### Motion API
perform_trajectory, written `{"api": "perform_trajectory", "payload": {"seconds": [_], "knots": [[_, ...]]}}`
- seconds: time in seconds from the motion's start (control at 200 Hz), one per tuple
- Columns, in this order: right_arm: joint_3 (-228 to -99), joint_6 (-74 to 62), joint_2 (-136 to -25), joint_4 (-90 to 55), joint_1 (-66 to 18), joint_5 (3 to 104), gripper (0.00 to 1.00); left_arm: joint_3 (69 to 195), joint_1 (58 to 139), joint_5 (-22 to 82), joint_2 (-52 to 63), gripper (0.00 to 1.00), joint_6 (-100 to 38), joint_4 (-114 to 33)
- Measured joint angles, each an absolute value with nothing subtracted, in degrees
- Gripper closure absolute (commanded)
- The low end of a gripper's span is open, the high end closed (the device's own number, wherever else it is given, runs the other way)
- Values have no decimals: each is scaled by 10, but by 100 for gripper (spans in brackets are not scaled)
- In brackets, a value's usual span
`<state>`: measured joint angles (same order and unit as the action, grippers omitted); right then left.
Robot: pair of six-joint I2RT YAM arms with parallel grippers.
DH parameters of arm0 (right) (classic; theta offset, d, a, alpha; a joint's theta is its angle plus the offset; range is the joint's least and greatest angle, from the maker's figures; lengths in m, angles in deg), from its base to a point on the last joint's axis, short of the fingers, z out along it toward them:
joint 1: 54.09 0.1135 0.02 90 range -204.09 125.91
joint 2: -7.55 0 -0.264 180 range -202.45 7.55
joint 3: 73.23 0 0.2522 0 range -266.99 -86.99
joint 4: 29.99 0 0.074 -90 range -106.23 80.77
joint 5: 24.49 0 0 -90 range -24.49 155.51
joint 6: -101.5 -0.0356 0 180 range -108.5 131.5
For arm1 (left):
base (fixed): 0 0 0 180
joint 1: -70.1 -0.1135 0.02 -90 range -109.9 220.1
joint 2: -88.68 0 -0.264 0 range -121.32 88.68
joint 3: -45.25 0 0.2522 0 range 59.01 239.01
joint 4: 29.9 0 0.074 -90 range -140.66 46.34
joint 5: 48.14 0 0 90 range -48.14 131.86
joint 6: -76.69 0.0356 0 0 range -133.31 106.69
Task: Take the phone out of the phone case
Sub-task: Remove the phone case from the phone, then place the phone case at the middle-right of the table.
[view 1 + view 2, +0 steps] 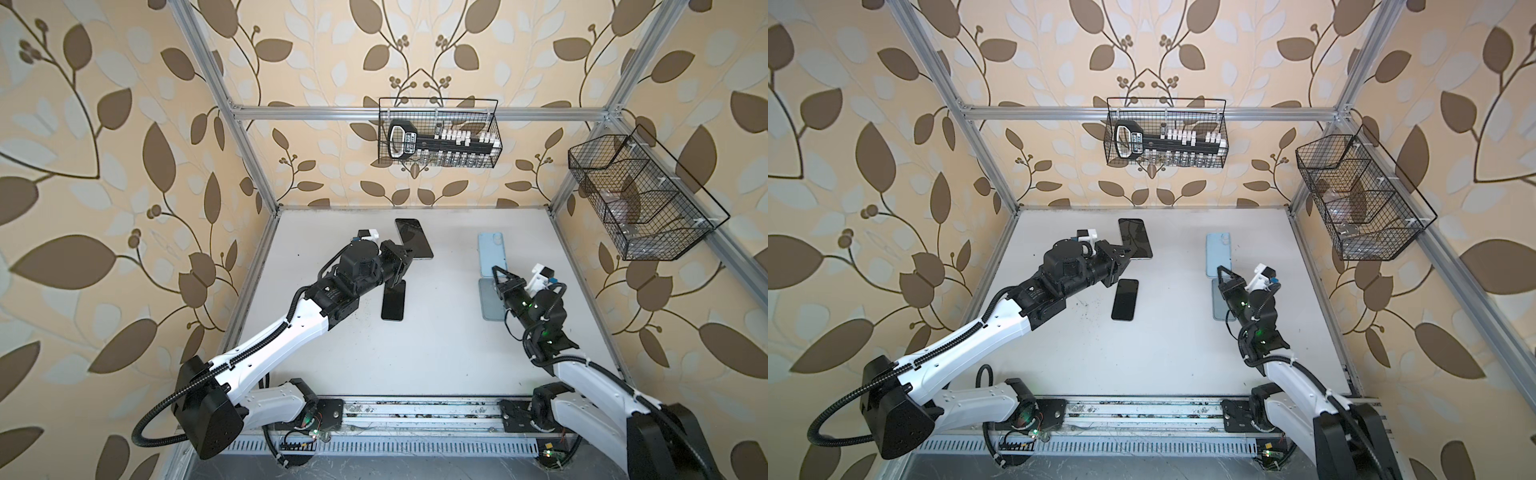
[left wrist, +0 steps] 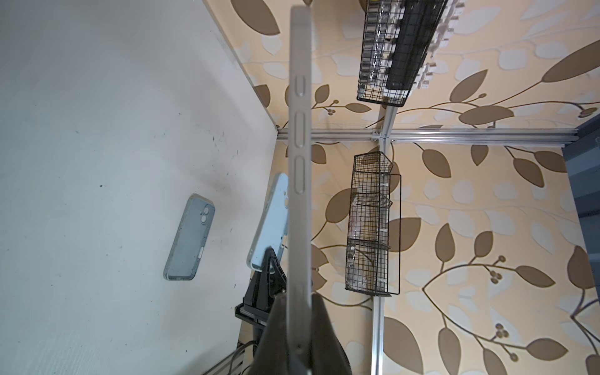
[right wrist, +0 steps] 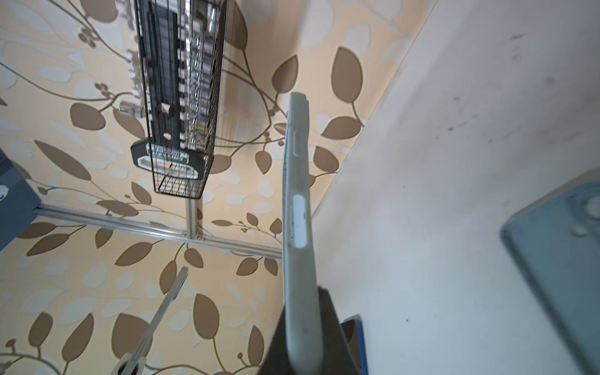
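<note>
Phone (image 1: pixel 413 239) is up in the air in my left claw (image 1: pixel 405 254), off the table (image 1: pixel 415 353). The claw is squeezed tight on the phone's near short end. From the claw, the phone sticks out toward the back wall, so its long way points away from me. Its dark glass faces up in both top views. The left wrist view shows only its thin side (image 2: pixel 300 146), with the buttons.

My right claw (image 1: pixel 497 272) is squeezed tight on the near end of the light blue phone case (image 1: pixel 491 251). The case is lifted too, and it also points toward the back wall. I think it is empty, but I cannot see inside it.

So the phone and the case hang side by side, well apart, with bare table between them. I think the pulling-out part is done. What is left is to put things down.

The left arm is the one for the phone, since it has it. Another black phone (image 1: pixel 393 301) lies flat on the table, nearer to me than the one I hold and partly under my left arm. A grey-blue case (image 2: pixel 190 237) lies flat under my right claw. I should lower the phone at the far side, clear of the flat one.
</note>
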<state>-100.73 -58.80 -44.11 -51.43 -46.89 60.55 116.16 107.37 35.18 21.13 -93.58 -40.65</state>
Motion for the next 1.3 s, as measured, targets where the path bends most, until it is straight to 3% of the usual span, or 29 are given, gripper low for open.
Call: {"api": "perform_trajectory", "payload": {"seconds": [0.23,0.445,0.655,1.0,1.3], "knots": [[-961,-547,-357,-379,-643,504,100,1161,1006,279,231,100,-897,-425],[-958,-499,-390,-316,-737,425,100,1161,965,194,227,100,-856,-430],[-949,-460,-430,-294,-759,396,100,1162,962,123,209,100,-822,-430],[-938,-430,-466,-291,-771,392,91,1162,959,76,195,100,-808,-418],[-937,-409,-478,-286,-796,391,71,1162,959,73,189,100,-810,-404]]}}
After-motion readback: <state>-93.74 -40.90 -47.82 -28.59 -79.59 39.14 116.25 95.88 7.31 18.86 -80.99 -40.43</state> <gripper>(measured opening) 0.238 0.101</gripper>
